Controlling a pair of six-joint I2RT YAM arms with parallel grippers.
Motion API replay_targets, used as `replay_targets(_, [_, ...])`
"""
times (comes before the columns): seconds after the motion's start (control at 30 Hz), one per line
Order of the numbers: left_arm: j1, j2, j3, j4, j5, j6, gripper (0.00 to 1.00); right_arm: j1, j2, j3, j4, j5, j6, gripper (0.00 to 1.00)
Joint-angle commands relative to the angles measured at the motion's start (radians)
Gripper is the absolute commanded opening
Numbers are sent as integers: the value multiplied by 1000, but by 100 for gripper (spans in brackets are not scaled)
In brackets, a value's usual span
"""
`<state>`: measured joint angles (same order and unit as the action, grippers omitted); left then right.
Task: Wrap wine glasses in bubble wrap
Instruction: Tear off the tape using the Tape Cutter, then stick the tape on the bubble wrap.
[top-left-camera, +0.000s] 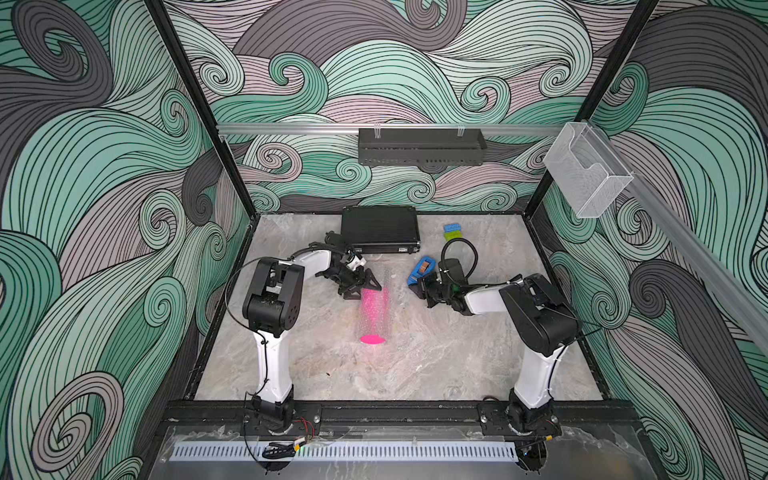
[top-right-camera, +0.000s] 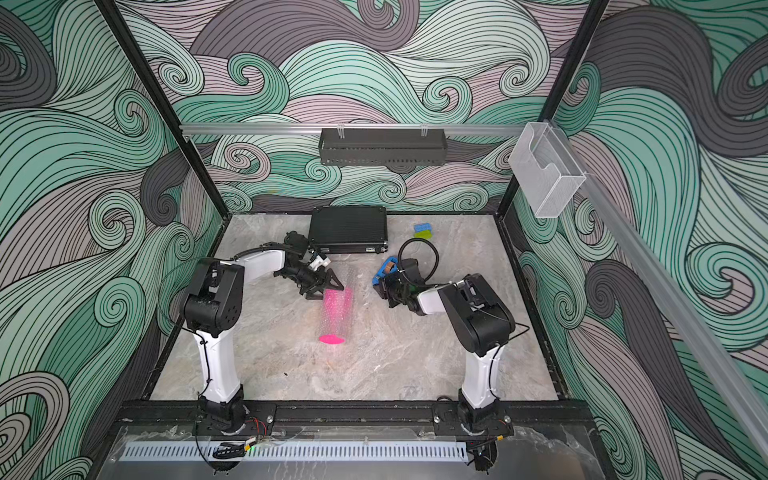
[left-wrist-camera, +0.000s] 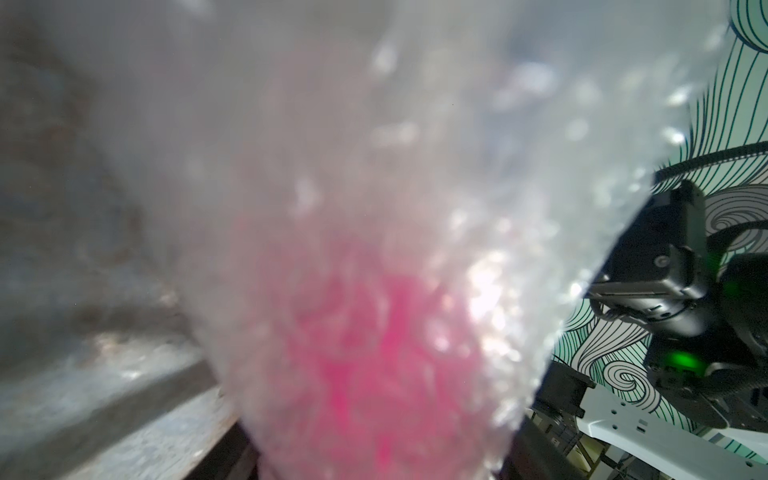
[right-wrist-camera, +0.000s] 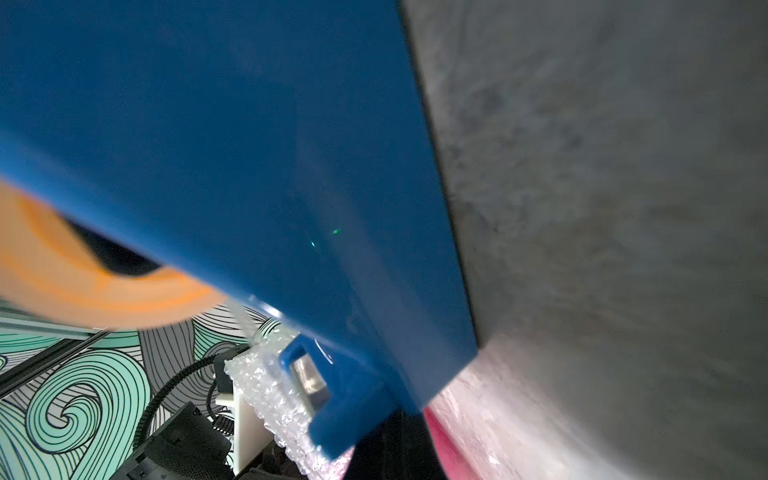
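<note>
Left gripper (top-left-camera: 365, 290): black triangular jaws stood apart at the far end of the rolled bubble wrap (top-left-camera: 375, 309); whether they pressed it I could not tell. Nearest me, the goblet (top-left-camera: 372, 339) lay on the marbled grey table (top-left-camera: 316, 365), showing its flat magenta foot; the pimpled clear film veiled bowl and stem. Beyond, the right gripper (top-left-camera: 424, 291), closed, met a glossy blue tape dispenser (top-left-camera: 417, 272); I could not make out its fingertips. Farthest, a ribbed black case (top-left-camera: 380, 235).
</note>
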<state>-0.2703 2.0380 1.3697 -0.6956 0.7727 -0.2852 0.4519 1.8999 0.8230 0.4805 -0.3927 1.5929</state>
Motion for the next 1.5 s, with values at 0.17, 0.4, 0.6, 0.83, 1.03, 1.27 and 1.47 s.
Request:
replay_targets(0.17, [-25, 44, -34, -77, -91, -4, 72, 11, -88, 21, -93, -3, 6, 0])
replay_targets(0.4, [-25, 35, -39, -74, -98, 1, 72, 15, -49, 60, -81, -13, 4, 0])
replay_targets(0.6, [-25, 49, -31, -82, -94, 1, 72, 21, 23, 27, -93, 17, -17, 0])
replay_targets(0.83, [-26, 50, -30, -82, -95, 5, 72, 45, 38, -51, -91, 47, -18, 0])
replay_targets(1.03, [-25, 56, -22, -90, -90, 5, 72, 35, -91, -70, -176, -5, -111, 0])
replay_targets(1.27, [-26, 62, -12, -103, -83, 17, 72, 2, -184, 93, -487, -274, -537, 0])
replay_targets(1.47, [-25, 60, -14, -100, -79, 14, 72, 29, -189, 318, -810, -410, -923, 0])
